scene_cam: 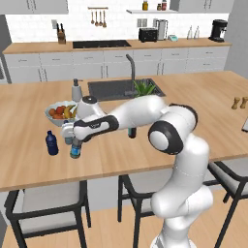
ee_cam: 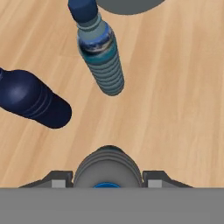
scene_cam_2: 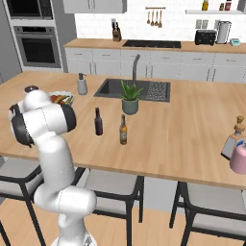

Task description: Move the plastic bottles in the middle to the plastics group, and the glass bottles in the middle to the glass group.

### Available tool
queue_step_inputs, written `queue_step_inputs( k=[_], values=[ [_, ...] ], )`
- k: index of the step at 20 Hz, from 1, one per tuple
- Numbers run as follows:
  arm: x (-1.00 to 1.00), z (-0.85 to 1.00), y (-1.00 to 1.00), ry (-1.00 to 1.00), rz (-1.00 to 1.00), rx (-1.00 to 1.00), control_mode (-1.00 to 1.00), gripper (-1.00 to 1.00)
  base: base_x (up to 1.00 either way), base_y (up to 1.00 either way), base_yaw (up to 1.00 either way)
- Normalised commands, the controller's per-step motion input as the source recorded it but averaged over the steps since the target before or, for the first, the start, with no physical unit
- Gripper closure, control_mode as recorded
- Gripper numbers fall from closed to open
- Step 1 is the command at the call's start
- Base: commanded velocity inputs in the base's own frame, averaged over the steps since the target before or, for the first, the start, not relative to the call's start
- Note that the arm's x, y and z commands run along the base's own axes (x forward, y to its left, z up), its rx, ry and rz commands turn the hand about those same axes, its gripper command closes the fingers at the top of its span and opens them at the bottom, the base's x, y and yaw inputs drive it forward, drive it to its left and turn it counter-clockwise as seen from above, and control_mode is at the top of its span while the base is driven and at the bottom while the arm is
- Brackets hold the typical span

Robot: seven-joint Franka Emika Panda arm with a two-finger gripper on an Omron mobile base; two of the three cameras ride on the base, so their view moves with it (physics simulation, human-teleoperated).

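Right under the hand cam sits the small water bottle (ee_cam: 108, 168), wedged between the claw (ee_cam: 107, 180) fingers, so it's gripped. Beyond it: navy bottle (ee_cam: 33, 99) and pale-blue bottle (ee_cam: 100, 54) on the counter (ee_cam: 175, 87). Right base cam has the dark beer bottle (scene_cam_2: 98, 122) and amber beer bottle (scene_cam_2: 123, 130) mid-counter.

A white bowl of mixed fruit (scene_cam: 60, 113) sits beside a grey soap dispenser (scene_cam: 76, 90), with a green potted plant (scene_cam_2: 129, 98) seemingly touching the dark sink (scene_cam_2: 137, 90).
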Motion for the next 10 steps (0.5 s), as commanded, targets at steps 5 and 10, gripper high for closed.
queue_step_inputs(
  k=[5,10],
  values=[
    [0.15,-0.41,0.16,0.0,0.0,0.0,-1.0,1.0,0.0,0.0,0.0],
    [0.16,-0.41,0.3,0.0,0.0,0.0,-1.0,1.0,0.0,0.0,0.0]
  ],
)
